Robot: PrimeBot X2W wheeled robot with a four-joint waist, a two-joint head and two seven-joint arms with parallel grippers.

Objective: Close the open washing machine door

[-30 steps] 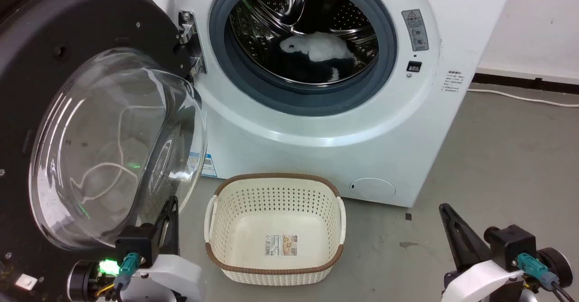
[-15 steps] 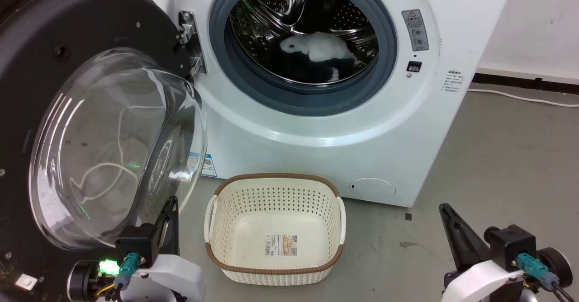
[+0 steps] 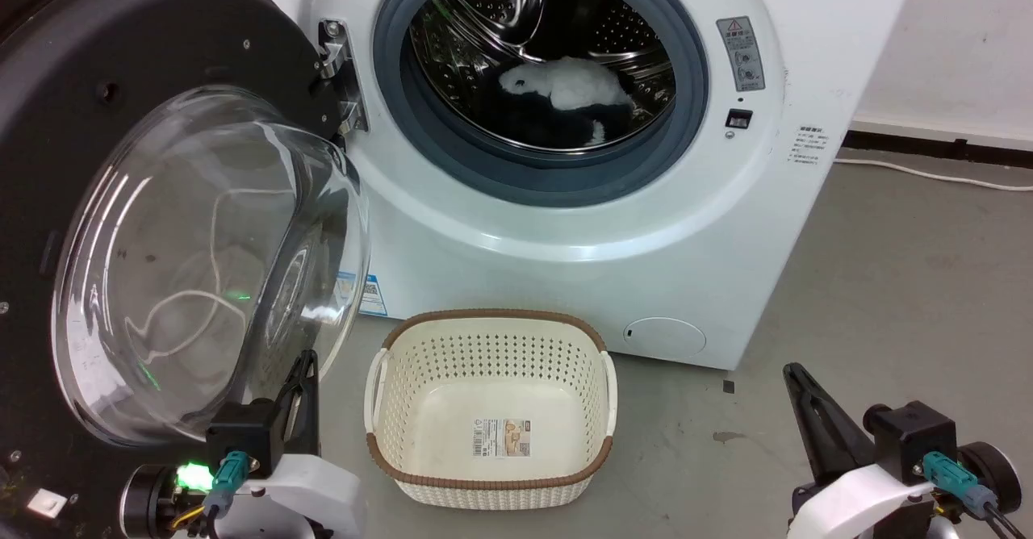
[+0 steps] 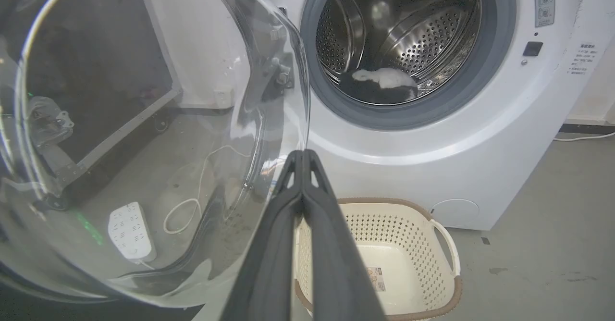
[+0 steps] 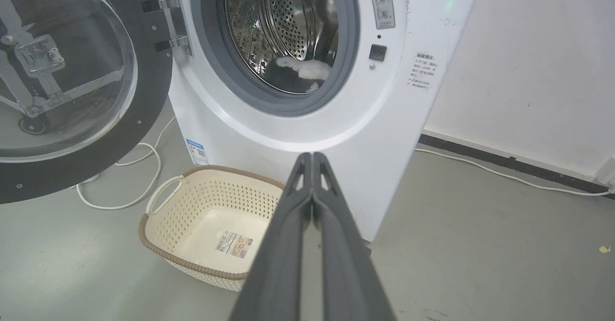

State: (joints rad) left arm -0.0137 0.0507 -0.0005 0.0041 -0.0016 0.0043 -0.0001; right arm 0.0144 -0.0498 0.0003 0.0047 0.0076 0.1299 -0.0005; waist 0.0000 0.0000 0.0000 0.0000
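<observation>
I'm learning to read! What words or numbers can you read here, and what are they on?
No words can be read: all print is too small or blurred.
The grey sticker on the washer: a warning triangle, print too small.
The black print by the washer's right edge: too small.
The blue sticker low on the washer: blurred.
The label in the basket: a barcode, print too small.

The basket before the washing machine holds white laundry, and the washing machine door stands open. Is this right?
No: the basket holds no laundry; the white laundry lies in the drum, as the head view shows. The washing machine door does stand open.
</observation>
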